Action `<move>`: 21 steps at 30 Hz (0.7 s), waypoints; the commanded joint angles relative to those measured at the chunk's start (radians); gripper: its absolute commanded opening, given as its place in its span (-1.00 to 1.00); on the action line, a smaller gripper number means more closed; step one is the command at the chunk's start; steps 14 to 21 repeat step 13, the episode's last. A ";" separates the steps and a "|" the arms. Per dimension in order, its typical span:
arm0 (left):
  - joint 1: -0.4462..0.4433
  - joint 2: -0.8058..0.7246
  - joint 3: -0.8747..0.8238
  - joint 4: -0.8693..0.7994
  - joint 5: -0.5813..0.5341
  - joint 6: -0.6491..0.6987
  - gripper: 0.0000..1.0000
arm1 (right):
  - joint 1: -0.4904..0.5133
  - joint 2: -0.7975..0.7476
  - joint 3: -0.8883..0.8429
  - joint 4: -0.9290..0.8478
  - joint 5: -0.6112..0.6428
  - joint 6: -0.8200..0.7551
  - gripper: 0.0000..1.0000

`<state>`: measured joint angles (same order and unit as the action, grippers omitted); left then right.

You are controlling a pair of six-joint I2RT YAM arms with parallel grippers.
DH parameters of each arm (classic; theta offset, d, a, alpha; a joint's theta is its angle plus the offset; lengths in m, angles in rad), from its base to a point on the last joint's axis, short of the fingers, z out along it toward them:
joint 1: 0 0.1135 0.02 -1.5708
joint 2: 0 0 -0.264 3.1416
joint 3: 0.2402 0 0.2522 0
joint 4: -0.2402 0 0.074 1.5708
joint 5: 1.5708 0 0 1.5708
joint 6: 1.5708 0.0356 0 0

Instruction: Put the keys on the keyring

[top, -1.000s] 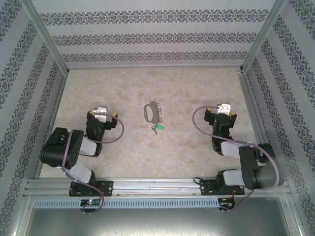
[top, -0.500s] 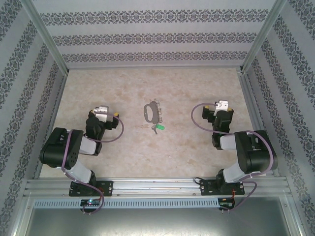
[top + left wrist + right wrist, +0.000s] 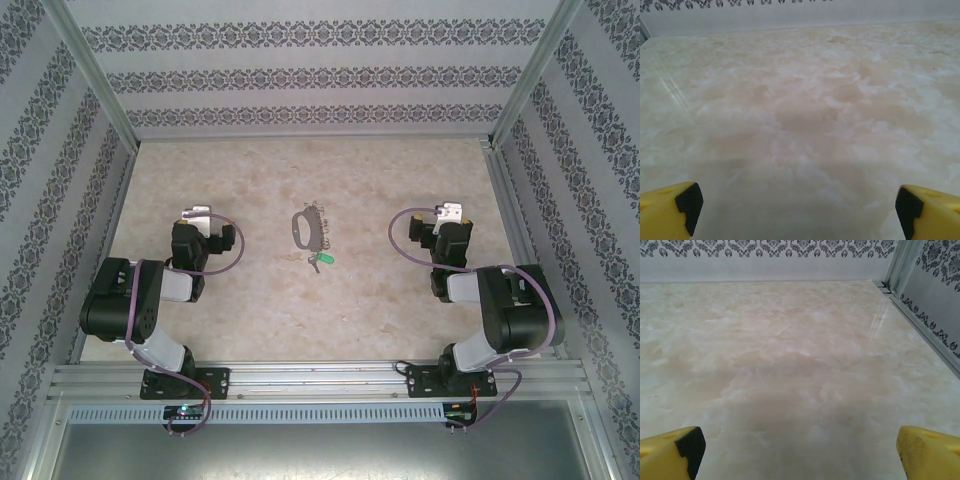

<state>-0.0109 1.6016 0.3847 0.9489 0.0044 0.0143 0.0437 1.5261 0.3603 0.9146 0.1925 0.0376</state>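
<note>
The keyring, a dark grey oval loop with small grey bits along its right side, lies flat mid-table. Just below it rest the keys, a tiny silver key with a bright green tag. My left gripper sits well to the left of both, open, its yellow fingertips wide apart over bare table. On the far side, my right gripper is open too, its yellow fingertips spread with nothing between them.
The marble-patterned table is boxed in by patterned walls and aluminium posts. The right side rail runs close to my right gripper. The arm bases sit on the front rail.
My left gripper has moved slightly farther back. My right arm folded at the elbow earlier and has since held still. Keys and keyring unmoved.
</note>
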 commanded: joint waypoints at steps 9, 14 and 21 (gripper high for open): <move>0.011 -0.003 -0.157 0.303 -0.145 -0.069 1.00 | -0.008 -0.015 0.020 -0.013 -0.038 0.012 0.95; 0.011 0.033 -0.214 0.452 -0.123 -0.065 1.00 | -0.007 -0.018 0.014 -0.005 -0.046 0.007 0.95; 0.011 0.033 -0.214 0.452 -0.123 -0.065 1.00 | -0.007 -0.018 0.014 -0.005 -0.046 0.007 0.95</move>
